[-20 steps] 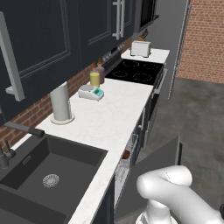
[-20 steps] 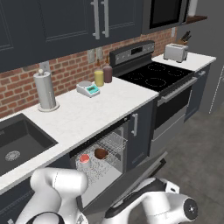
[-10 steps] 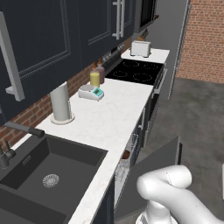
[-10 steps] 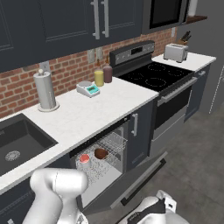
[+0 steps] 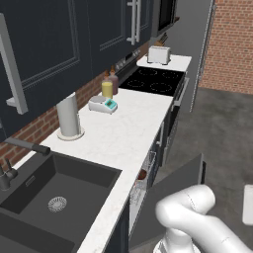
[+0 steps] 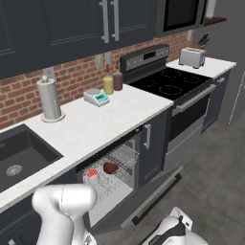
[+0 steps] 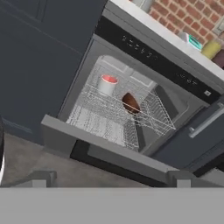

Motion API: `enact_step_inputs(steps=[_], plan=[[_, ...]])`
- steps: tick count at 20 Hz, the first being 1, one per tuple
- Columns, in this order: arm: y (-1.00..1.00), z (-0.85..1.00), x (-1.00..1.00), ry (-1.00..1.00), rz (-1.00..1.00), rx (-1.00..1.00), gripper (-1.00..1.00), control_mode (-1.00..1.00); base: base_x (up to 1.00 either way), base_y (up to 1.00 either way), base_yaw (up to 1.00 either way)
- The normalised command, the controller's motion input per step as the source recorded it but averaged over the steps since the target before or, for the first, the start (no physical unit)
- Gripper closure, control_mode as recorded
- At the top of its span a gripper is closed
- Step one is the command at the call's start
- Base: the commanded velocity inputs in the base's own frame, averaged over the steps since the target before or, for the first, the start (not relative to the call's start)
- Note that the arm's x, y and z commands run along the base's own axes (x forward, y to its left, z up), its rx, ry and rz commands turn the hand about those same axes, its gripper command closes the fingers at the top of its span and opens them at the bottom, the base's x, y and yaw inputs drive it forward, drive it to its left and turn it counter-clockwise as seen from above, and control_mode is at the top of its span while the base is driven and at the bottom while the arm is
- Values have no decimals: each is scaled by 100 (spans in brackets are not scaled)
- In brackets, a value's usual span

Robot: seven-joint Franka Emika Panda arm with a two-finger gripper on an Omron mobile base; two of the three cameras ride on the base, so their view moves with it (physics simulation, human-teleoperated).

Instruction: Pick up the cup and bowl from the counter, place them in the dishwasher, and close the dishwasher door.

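One cup (image 7: 107, 84) and one bowl (image 7: 130, 103) sit in the dishwasher (image 7: 131, 118) rack.

Three views on one open dishwasher (image 7: 127, 118)
Base cameras look forward-down from 7 and 5 o'clock; the hand camera faces its rack closer, sharing counter (image 5: 128, 128) and rack.

One cup (image 7: 107, 84) and one bowl (image 7: 130, 103) sit in the one wire rack (image 7: 114, 114) of the dishwasher (image 6: 111, 178), the bowl at about four o'clock from the cup in the hand view. One dishwasher door (image 7: 105, 148) hangs open. On the worktop (image 6: 100, 123): one paper-towel roll (image 6: 49, 100), one scale (image 6: 95, 97), two jars (image 6: 108, 85), one yellow and one dark, and one toaster (image 6: 192, 57). There is one sink (image 5: 47, 195) and one stove (image 6: 168, 84) with four burner rings.
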Motion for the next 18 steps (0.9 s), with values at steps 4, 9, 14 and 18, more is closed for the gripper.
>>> enact_step_inputs(steps=[4, 9, 14, 18], plan=[[-5, -29, 55, 5, 9, 22, -100, -100, 0, 0, 0], [-2, -40, 48, 1, 7, 19, -100, -100, 0, 0, 0], [-8, -49, 35, 0, 3, 14, -100, -100, 0, 0, 0], [-10, -51, 37, 0, 1, 12, -100, -100, 0, 0, 0]])
